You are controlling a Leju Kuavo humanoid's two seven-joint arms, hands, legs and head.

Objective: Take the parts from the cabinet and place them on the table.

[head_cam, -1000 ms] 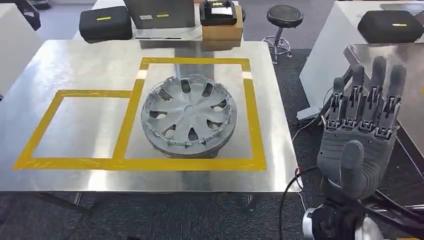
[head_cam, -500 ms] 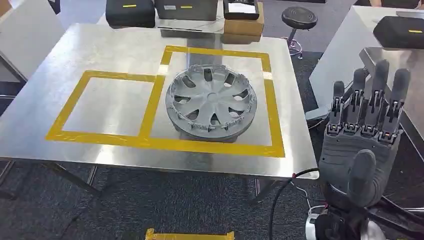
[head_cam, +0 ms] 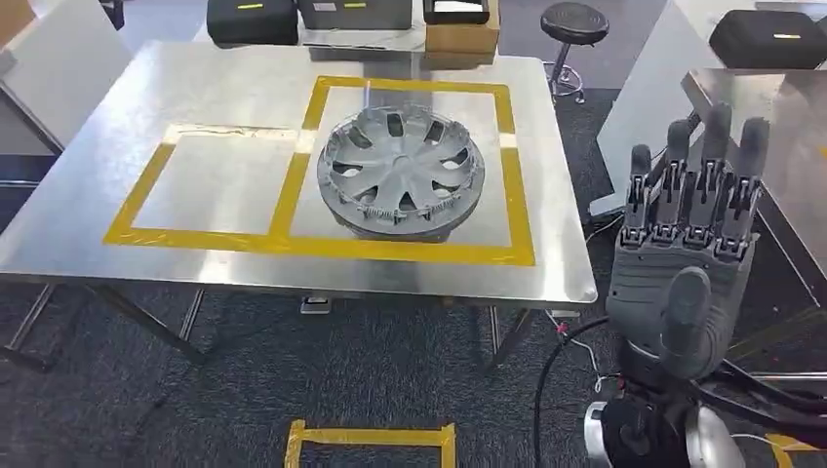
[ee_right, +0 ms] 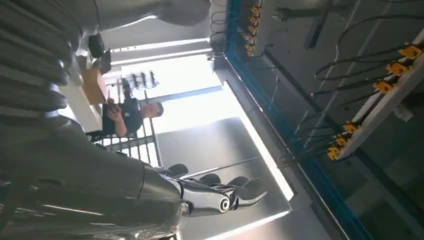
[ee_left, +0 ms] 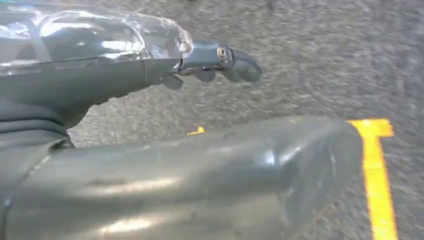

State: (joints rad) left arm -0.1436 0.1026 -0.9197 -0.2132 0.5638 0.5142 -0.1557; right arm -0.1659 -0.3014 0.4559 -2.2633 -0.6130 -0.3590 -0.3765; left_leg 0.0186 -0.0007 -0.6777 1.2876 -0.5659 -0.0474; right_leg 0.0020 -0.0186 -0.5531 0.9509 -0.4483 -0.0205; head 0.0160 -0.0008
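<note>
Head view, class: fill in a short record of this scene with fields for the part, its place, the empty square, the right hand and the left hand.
Part: grey wheel cover, lying flat
Place: inside the larger yellow-taped square on the steel table
Empty square: smaller taped square, beside it
Right hand: right hand raised beside the table, fingers straight, holding nothing
Left hand: left hand over carpet with yellow floor tape, holding nothing

Steel tabletop (head_cam: 107,146) bears two adjoining yellow tape squares (head_cam: 293,185). A grey wheel cover (head_cam: 402,171) lies flat inside the square nearer the right edge. Black cases (head_cam: 252,19) and a cardboard box (head_cam: 461,37) stand at the far edge.
</note>
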